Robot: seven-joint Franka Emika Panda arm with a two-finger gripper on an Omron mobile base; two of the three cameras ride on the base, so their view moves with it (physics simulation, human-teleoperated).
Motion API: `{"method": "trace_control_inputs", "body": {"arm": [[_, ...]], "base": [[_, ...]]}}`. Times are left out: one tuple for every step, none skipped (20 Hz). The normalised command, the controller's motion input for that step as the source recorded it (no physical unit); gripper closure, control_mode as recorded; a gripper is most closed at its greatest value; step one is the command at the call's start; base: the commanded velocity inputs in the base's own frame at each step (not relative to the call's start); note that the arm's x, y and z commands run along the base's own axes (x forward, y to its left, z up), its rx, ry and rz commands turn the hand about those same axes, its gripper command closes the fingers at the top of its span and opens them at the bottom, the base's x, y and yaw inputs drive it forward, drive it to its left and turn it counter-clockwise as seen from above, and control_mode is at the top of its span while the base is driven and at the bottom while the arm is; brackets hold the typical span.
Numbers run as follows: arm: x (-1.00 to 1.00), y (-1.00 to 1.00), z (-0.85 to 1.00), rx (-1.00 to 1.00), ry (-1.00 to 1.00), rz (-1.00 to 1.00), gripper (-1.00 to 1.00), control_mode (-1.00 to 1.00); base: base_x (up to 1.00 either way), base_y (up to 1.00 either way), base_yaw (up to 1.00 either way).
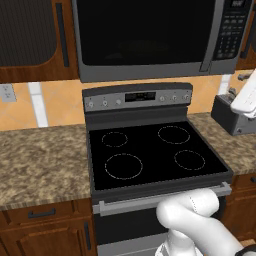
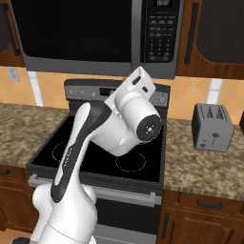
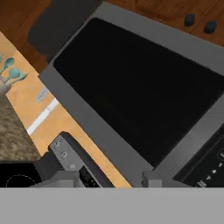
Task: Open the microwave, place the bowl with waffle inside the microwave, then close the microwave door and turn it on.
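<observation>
The microwave (image 1: pixel 150 35) hangs above the stove, and its door (image 2: pixel 76 33) of black glass is shut. A long grey handle (image 1: pixel 212 35) runs down the door's right edge, beside the keypad (image 2: pixel 159 33). The hand view looks at the door (image 3: pixel 140 87) from close up and at a tilt, with the keypad (image 3: pixel 210 168) at the lower right. My gripper's white hand (image 2: pixel 139 83) is raised just below the microwave, under the handle and keypad, and pokes in at the right edge of the left base view (image 1: pixel 246 97). Its fingers show, apart, at the bottom of the hand view. The bowl and the waffle are out of view.
A black-topped stove (image 1: pixel 150 150) with a grey control panel stands under the microwave. A small grey toaster (image 2: pixel 213 126) sits on the granite counter (image 1: pixel 40 160) to the right. Dark wood cabinet doors (image 1: pixel 30 35) flank the microwave.
</observation>
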Motion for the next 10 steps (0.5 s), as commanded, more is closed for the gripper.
{"method": "trace_control_inputs", "body": {"arm": [[0.0,-0.61,0.0,-0.21,-0.25,0.11,1.0,-1.0],[0.0,-0.51,0.0,-0.25,-0.21,0.04,1.0,-1.0],[0.09,-0.39,0.0,-0.29,-0.19,0.01,1.0,-1.0],[0.17,-0.34,0.0,-0.28,-0.17,0.0,1.0,-1.0],[0.32,-0.27,0.0,-0.27,-0.11,0.01,1.0,-1.0],[0.36,-0.26,0.0,-0.26,-0.09,0.01,1.0,-1.0],[0.36,-0.26,0.0,-0.23,-0.08,0.0,1.0,-1.0],[0.37,-0.28,0.0,-0.24,-0.08,0.0,1.0,-1.0],[0.38,-0.26,0.0,-0.27,-0.1,0.0,1.0,-1.0],[0.38,-0.21,0.0,-0.28,-0.11,0.0,1.0,-1.0]], "base": [[0.0,0.0,0.0],[0.0,0.0,0.0],[0.0,0.0,0.0],[0.0,0.0,0.0],[0.0,0.0,0.0],[0.0,0.0,0.0],[0.0,0.0,0.0],[0.0,0.0,0.0],[0.0,0.0,0.0],[0.0,0.0,0.0]]}}
